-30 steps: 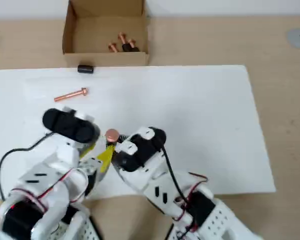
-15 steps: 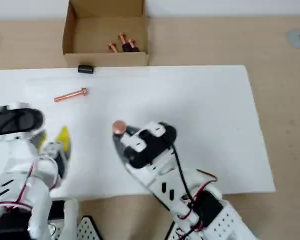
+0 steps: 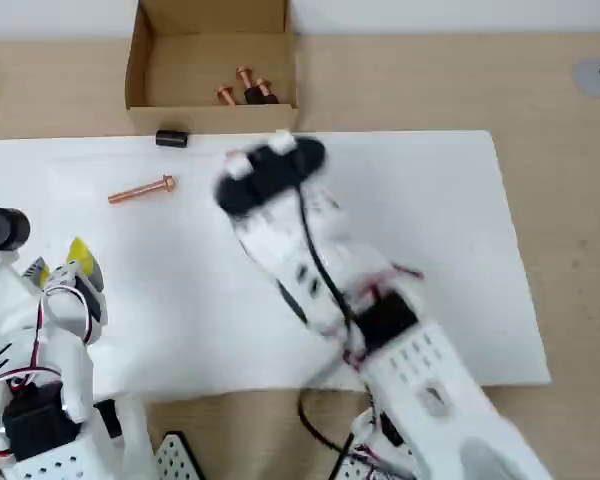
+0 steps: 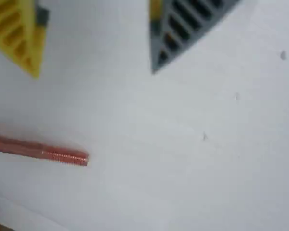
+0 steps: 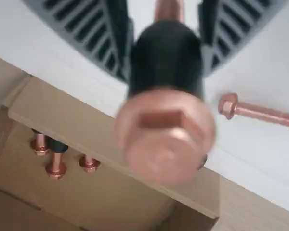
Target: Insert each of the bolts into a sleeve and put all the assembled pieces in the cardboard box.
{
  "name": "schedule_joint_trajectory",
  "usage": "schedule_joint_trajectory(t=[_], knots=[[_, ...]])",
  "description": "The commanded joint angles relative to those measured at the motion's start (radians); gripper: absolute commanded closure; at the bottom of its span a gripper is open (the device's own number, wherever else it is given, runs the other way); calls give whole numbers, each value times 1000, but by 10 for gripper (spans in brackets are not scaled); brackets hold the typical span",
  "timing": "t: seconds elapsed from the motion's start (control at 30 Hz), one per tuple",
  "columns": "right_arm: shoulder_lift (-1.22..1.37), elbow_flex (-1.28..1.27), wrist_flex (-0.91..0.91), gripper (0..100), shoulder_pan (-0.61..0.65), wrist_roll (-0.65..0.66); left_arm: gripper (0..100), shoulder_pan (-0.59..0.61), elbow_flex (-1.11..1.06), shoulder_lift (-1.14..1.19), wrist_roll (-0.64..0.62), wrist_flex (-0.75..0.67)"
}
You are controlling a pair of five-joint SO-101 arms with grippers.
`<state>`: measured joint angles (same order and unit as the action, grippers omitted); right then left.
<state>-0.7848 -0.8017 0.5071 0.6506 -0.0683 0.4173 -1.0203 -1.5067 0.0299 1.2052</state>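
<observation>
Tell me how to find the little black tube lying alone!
Find the cardboard box at the back. In front of its front wall, at the far edge of the white mat, lies the black sleeve. Unlike the long copper bolt nearby, it is short, dark and has no bolt in it.

The box (image 3: pixel 210 118) stands beyond the white mat (image 3: pixel 430 230), with some bolts (image 3: pixel 242 88) inside. A sleeve (image 3: pixel 171 139) lies just before the box, on the mat edge. A loose bolt (image 3: pixel 141 190) lies near it. The right arm (image 3: pixel 310 265) stretches over the mat toward the box. The left gripper (image 3: pixel 58 262) is at the mat's near left side.
</observation>
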Motion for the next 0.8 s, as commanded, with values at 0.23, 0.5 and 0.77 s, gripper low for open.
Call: schedule_joint_trajectory(t=[0.23,0.5,0.77], knots=[[469,585,-31,987,-113,8,832,12,-69,1,-2,-23],[532,639,-29,987,-142,8,834,12,-110,-1,0,-20],[535,642,-29,987,-143,41,835,12,-110,1,5,-15]])
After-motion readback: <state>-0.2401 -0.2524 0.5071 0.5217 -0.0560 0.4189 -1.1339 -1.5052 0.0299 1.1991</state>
